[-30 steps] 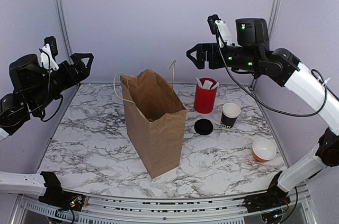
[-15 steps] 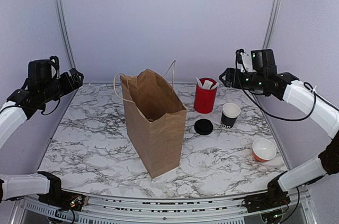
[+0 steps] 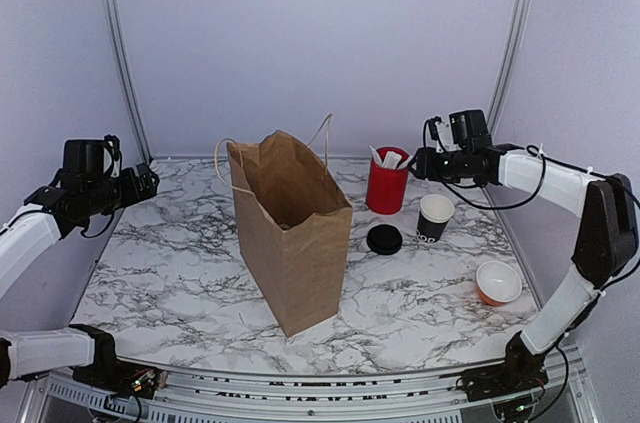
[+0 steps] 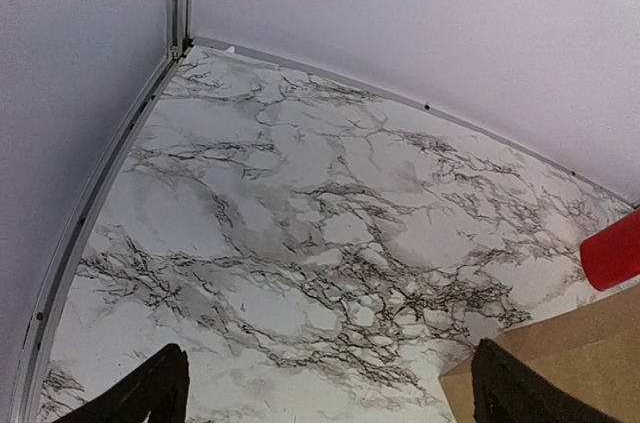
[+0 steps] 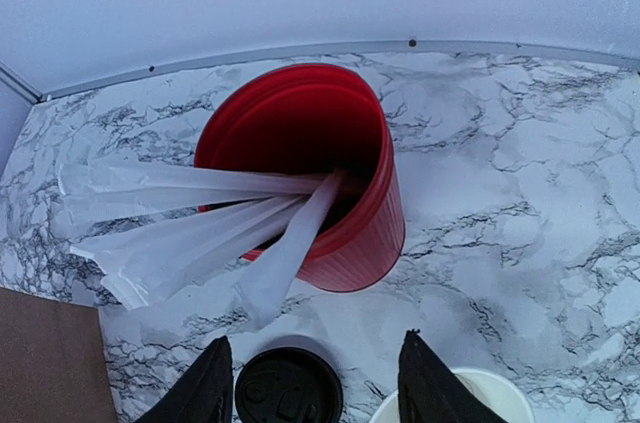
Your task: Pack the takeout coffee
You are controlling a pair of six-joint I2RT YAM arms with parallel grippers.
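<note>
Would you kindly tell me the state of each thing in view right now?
paper bag, upright, mouth open
black cup, upright, lid off
black lid, lying flat beside the cup
red tub, upright, holding white sachets
orange bowl, upright, empty
left gripper, open, holding nothing
right gripper, jaws apart, holding nothing

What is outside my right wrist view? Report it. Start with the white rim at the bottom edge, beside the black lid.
Observer: That rim belongs to a small black cup with white lettering low on its side. It stands upright and uncovered just right of the lid.
Operator: Now give me the bag.
Observer: The brown paper bag stands upright with its mouth open, left of the lid and apart from it.
Operator: Report the other arm.
Observer: The left gripper hovers open and empty above the left side of the table, far from the cup.
</note>
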